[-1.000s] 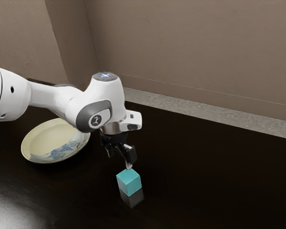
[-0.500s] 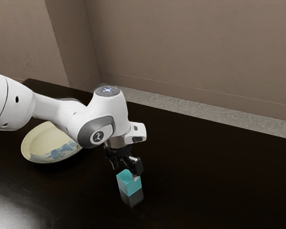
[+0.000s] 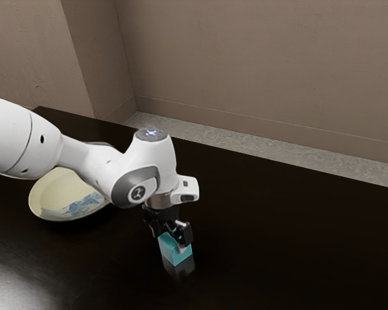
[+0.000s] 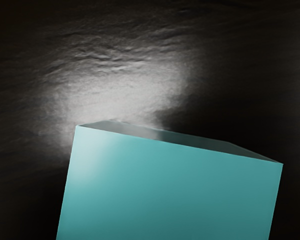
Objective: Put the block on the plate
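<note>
Fingers [image 3: 183, 237] lower, apart around block [image 3: 169, 250]

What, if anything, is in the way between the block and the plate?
Nothing visible stands between the block and the plate; the gripper is at the block, and the arm hides part of the plate.

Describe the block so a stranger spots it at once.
Start with the dark table, and follow the white arm in from the exterior view's left to its black gripper. The block is right there at the gripper's tip. It is a small turquoise cube, unlike the round, cream, blue-patterned plate.
</note>
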